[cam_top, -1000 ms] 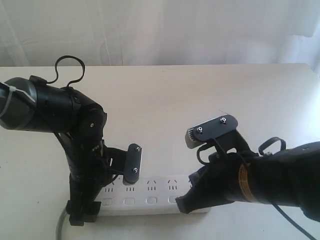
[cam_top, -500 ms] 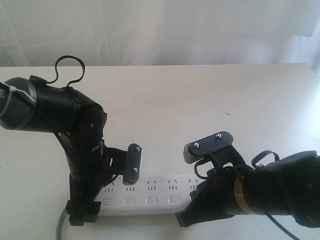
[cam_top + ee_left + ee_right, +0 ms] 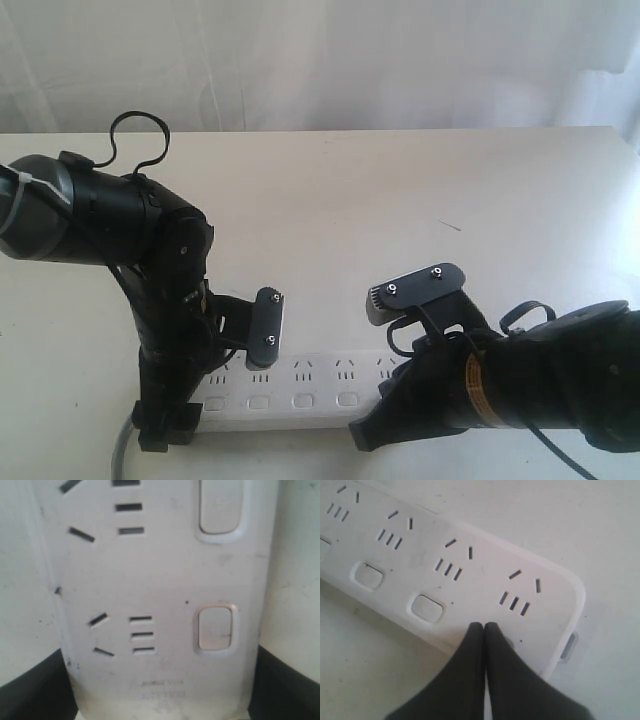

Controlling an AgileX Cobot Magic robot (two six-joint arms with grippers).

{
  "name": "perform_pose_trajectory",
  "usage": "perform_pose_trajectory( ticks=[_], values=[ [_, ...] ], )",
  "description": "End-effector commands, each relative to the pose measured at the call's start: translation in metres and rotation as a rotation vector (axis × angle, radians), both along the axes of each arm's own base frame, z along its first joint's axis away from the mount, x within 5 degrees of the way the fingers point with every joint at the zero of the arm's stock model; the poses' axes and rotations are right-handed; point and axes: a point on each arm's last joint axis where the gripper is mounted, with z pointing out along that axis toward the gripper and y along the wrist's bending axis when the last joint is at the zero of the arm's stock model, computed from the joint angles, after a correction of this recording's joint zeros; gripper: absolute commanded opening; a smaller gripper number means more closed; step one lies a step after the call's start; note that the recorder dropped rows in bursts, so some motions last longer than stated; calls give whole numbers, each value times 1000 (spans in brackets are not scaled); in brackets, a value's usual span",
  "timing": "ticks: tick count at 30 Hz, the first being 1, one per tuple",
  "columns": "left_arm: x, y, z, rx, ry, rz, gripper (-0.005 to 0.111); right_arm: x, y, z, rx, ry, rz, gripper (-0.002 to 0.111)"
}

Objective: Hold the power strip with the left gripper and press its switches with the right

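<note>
The white power strip [image 3: 310, 384] lies along the table's front edge. My left gripper [image 3: 215, 385] straddles its left end, one finger on each long side. In the left wrist view the black fingers [image 3: 287, 685] press both edges of the power strip [image 3: 160, 580], with two switches [image 3: 216, 628] showing. My right gripper [image 3: 392, 388] is shut, its tips down on the strip's right end. In the right wrist view the right gripper [image 3: 484, 627] covers the last switch [image 3: 509, 642] of the power strip [image 3: 470, 575]; three more switches [image 3: 426, 608] lie bare beside it.
The grey cord [image 3: 121, 450] leaves the strip's left end and runs off the front of the white table [image 3: 400, 190]. A white curtain [image 3: 320, 60] hangs behind the table's far edge. Both arms crowd the front edge.
The right gripper has come down and slightly forward onto the strip's right end, most of it in the first half second. The left arm and the strip have not moved.
</note>
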Motion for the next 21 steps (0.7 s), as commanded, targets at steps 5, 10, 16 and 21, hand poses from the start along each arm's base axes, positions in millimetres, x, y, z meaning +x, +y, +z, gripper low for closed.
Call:
perform_pose_trajectory(
  ticks=[5, 10, 16, 21],
  values=[
    [-9, 0, -13, 22, 84, 31, 0, -1, -5, -15, -66, 34, -24, 0],
    [-9, 0, -13, 22, 84, 31, 0, -1, -5, -29, -103, 79, -24, 0],
    [-9, 0, -13, 20, 84, 33, 0, -1, -5, -40, -128, 116, -21, 0],
    [-9, 0, -13, 20, 84, 33, 0, -2, -5, -34, -106, 101, -16, 0]
  ],
)
